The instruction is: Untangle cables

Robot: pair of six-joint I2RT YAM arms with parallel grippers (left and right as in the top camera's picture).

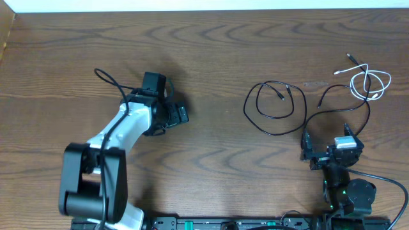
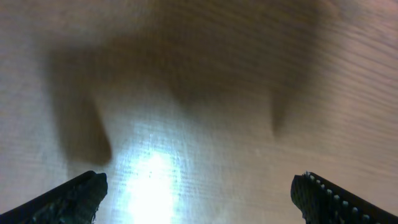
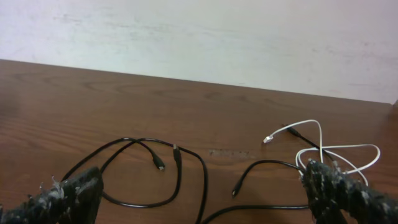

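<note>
**The cables are in front of your right jaws**

Your right gripper [image 3: 202,200] is the one to use. Its jaws are wide open and hold nothing. All three cables lie on the table [image 1: 211,57] just ahead of them.

The black looped cable [image 3: 155,175] sits ahead and to the left of the right jaws. It makes a big round ring, and its two small plug ends rest inside the ring. It looks apart from the other two, but you cannot tell for sure where it runs down near the jaws.

The white cable [image 3: 339,149] sits ahead and to the right. It is bent into a small loop, and one plug end sticks out away from the jaws.

The second black cable [image 3: 264,163] lies between them. It runs mostly left to right across the front of the jaws. One plug end points back at the jaws, and the other part goes over to the white loop and crosses it. That crossing looks like the only real tangle.

Your left gripper [image 2: 199,198] is open wide too and holds nothing. Only bare wood is under it. The cables are well apart from it, far off to its right side.
</note>
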